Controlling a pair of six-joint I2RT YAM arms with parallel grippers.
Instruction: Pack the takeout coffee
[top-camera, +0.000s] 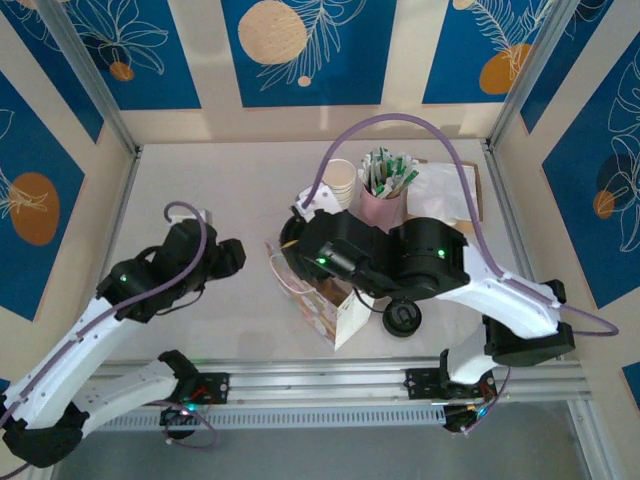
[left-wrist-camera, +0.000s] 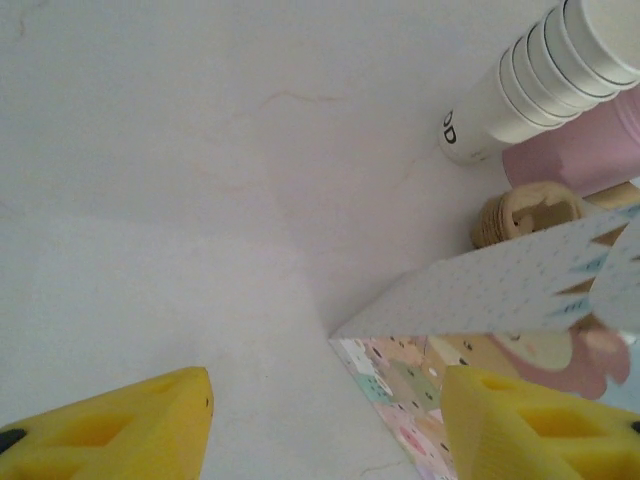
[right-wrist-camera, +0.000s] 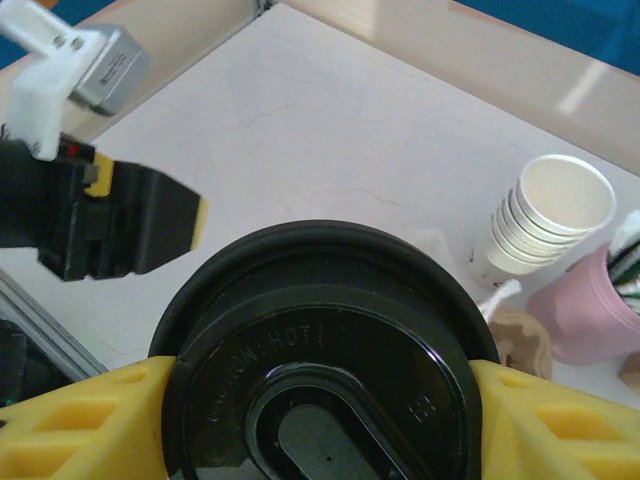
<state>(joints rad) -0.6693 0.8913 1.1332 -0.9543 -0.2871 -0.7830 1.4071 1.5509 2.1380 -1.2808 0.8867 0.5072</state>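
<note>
1. Right hand (right-wrist-camera: 325, 405): the yellow fingers are closed against opposite sides of a black coffee-cup lid (right-wrist-camera: 320, 300), and both pads touch its rim.
2. Left hand (left-wrist-camera: 325, 412): the yellow fingers stand wide apart with nothing between them. Bare bench (left-wrist-camera: 180, 180) lies below, and a corner of the paper bag (left-wrist-camera: 500, 290) lies just ahead. Whether either finger touches the bag cannot be told.
3. Coffee-cup lid: round, glossy black, with a raised outer rim and an oval recess towards its near edge. What lies under it is hidden. In the overhead view a dark round shape, apparently this lid, sits just beyond the far left corner of the paper bag, partly under the right wrist.
4. Paper bag: one face is white with fine dots. The adjoining side carries a pastel cartoon pattern.
5. Writing: the words "CAUTION HOT" are embossed on the lid, and a small raised mark further along is too unclear to read. The stack of white paper cups (left-wrist-camera: 540, 80) beyond the bag bears dark letters that seem to read "OD".
6. Surroundings: a pink cup (top-camera: 382, 205) holding green-and-white packets stands beyond the bag, beside the cup stack. A second black lid (top-camera: 402, 318) lies on the bench just right of the bag.
</note>
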